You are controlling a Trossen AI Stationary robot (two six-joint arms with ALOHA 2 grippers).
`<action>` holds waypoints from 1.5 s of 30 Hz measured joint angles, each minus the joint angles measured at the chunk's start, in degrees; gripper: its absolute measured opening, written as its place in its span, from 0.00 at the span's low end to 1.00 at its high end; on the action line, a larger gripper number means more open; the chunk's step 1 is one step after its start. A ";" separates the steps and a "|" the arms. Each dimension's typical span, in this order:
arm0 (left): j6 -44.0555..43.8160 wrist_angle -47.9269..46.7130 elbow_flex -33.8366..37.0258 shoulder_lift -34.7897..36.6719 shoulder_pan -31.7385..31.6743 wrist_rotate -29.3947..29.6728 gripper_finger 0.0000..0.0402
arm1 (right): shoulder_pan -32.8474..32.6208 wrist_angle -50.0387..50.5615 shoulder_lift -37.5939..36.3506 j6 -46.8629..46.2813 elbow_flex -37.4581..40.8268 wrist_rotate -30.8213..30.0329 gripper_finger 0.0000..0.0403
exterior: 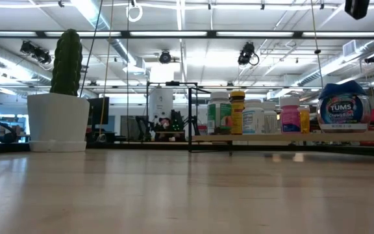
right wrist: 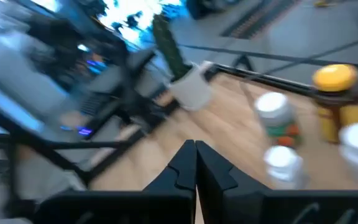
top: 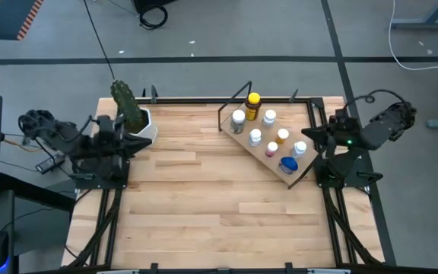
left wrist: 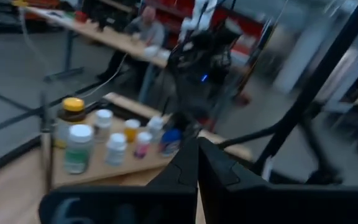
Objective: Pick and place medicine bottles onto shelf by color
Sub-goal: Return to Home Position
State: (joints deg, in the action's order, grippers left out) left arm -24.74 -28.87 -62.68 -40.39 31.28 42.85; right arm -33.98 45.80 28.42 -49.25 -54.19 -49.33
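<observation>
The sorting itself looks finished. Every one of the small round medicine bottles (top: 269,116) in sight stands on the slanted light-wood shelf (exterior: 265,137) with its thin black metal frame, at the far right of the pale plank counter (top: 204,205), and none lies on the bare planks. The tall yellow-capped amber bottle (top: 252,101) takes the far end of the board and the wide blue-capped bottle (top: 288,164) the near end. White, orange and pink ones stand between them, though whether every colour sits just where it should cannot be judged from here. Both arms are held high at their own edges of the counter. The left gripper (left wrist: 197,146) is beside the white pot (top: 144,125) holding the green cactus (top: 126,103), and the right gripper (right wrist: 196,148) is just beside the shelf's near end. Each is clenched on nothing, with its two dark fingers pressed together in its own wrist view. So the step in hand reads as the closing one — drawing back to rest, not another pick. What remains calls for no grasp at all, only that the arms settle without sweeping sideways. The right arm has the least room, with the blue-capped bottle near its elbow of travel, and the left should keep off the pot.
</observation>
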 joint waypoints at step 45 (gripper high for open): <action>-7.50 75.75 58.61 18.31 -26.36 -28.88 0.00 | 27.46 -79.29 -17.81 14.97 50.18 38.58 0.01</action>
State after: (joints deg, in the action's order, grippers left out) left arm -32.24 46.88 -4.08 -22.09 4.93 13.97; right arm -6.51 -33.50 10.61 -34.28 -4.01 -10.75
